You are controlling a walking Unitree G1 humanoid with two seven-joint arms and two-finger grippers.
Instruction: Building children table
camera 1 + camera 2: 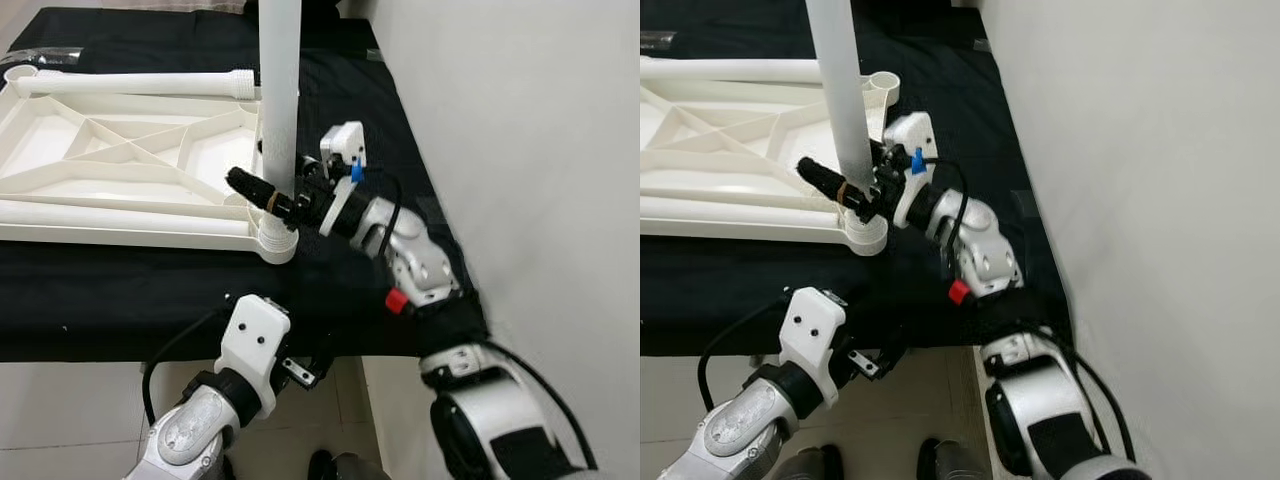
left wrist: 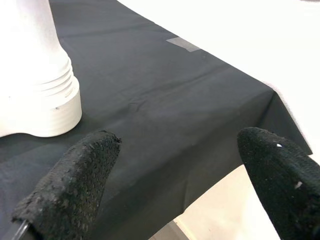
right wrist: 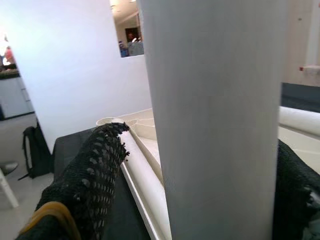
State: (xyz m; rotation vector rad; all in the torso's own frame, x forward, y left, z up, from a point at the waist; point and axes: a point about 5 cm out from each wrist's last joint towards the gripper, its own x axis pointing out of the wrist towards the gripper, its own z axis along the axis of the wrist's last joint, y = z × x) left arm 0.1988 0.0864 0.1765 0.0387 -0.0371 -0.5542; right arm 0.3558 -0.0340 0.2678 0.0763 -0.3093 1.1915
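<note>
A white plastic tabletop (image 1: 120,150) lies upside down on a black cloth (image 1: 120,300). One white table leg (image 1: 280,90) stands upright in the corner socket (image 1: 278,243) at the tabletop's near right corner. My right gripper (image 1: 262,190) is open around this leg just above the socket, one black finger on each side of it (image 3: 95,170). A second leg (image 1: 130,83) lies flat across the tabletop's far side. My left gripper (image 2: 177,145) hangs low in front of the cloth's front edge, open with nothing between its fingers, facing the leg's ribbed base (image 2: 35,90).
A white wall (image 1: 520,150) runs close along the right side of the cloth-covered surface. Pale floor tiles (image 1: 60,410) show below the front edge. A person's feet (image 1: 940,460) stand at the bottom.
</note>
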